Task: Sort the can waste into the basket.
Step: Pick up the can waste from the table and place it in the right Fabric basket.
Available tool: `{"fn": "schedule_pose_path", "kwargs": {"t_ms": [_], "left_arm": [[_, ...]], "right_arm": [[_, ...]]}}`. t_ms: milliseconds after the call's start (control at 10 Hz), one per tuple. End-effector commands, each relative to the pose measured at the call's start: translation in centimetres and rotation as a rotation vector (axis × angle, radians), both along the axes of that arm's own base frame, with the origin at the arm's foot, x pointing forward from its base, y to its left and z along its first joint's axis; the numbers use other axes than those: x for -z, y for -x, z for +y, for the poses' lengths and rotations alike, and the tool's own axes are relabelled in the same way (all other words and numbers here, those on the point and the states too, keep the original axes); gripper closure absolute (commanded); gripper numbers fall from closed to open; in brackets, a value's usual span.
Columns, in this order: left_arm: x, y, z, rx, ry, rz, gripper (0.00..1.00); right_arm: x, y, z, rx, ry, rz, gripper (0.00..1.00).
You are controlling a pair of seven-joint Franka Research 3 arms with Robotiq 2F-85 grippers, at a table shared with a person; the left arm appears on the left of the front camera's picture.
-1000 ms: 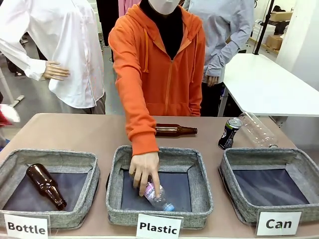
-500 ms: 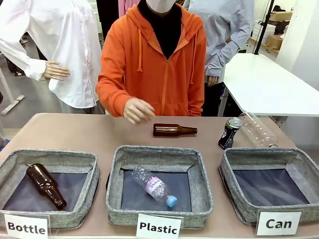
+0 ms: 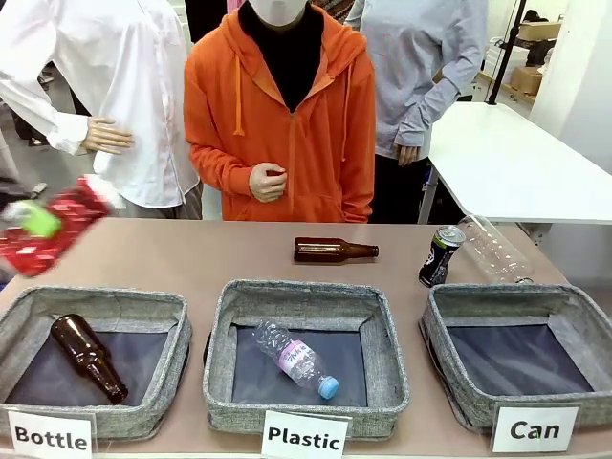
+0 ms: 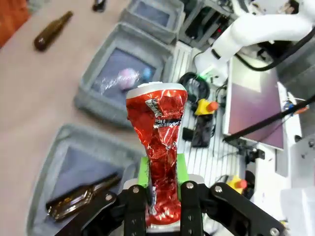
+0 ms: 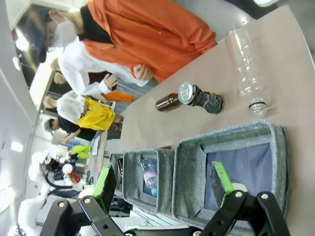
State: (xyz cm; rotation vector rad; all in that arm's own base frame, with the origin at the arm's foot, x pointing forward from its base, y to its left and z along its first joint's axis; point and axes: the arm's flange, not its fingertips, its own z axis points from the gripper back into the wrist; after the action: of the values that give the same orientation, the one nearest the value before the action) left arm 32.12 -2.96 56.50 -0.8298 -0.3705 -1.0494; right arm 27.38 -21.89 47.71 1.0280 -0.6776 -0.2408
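left gripper (image 4: 162, 172) pinches the red can (image 4: 157, 125) tight to carry it right to the basket (image 3: 574, 304); right gripper (image 5: 164, 183) spreads wide, empty.

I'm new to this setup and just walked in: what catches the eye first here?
The crushed red can, clamped in the left claw at the table's left end, stands out most. Next comes the person in an orange hoodie at the far side, then the black-and-blue can standing behind the Can basket.
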Motion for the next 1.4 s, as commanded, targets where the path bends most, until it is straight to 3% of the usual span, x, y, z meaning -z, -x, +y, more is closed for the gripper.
{"fn": "schedule_pose_path", "kwargs": {"t_ms": [0, 100, 200, 400, 600, 700, 800, 1000, 1100, 1200, 1300], "left_arm": [[-1.1, -4.5, -8.1, -0.051, 0.034, -0.033, 0.75], [-1.5, -5.2, -13.2, -0.062, 0.116, -0.154, 0.75], [-1.1, -5.0, -18.4, -0.011, 0.140, -0.174, 0.75], [1.7, -2.7, -29.2, 0.153, 0.089, -0.105, 0.75], [4.2, -1.0, -37.2, 0.207, 0.112, -0.083, 0.75], [5.3, 0.2, -40.8, 0.243, 0.120, -0.086, 0.75], [6.2, 0.4, -44.2, 0.309, 0.109, -0.119, 0.75], [7.3, 0.1, -46.6, 0.314, 0.126, -0.101, 0.75], [6.9, -1.6, -45.0, 0.333, 0.128, -0.035, 0.75], [7.9, 1.7, -46.6, 0.310, 0.108, -0.086, 0.75], [7.9, 1.7, -46.6, 0.310, 0.108, -0.086, 0.75]], "right_arm": [[-3.5, 4.6, -3.3, -0.077, 0.124, 0.003, 0.00], [-4.1, 6.1, -5.0, -0.069, 0.179, 0.020, 0.00], [-4.3, 6.9, -7.1, -0.045, 0.242, 0.030, 0.00], [-4.8, 8.8, -13.5, 0.060, 0.302, 0.070, 0.00], [-4.7, 10.4, -17.8, 0.153, 0.288, 0.075, 0.00], [-4.3, 11.1, -19.3, 0.183, 0.284, 0.062, 0.00], [-5.0, 11.3, -15.8, 0.146, 0.296, 0.100, 0.00], [-5.0, 11.3, -15.8, 0.146, 0.296, 0.100, 0.00], [-5.0, 11.3, -15.8, 0.146, 0.296, 0.100, 0.00], [-5.0, 11.3, -15.8, 0.146, 0.296, 0.100, 0.00], [-5.0, 11.3, -15.8, 0.146, 0.296, 0.100, 0.00]]}}
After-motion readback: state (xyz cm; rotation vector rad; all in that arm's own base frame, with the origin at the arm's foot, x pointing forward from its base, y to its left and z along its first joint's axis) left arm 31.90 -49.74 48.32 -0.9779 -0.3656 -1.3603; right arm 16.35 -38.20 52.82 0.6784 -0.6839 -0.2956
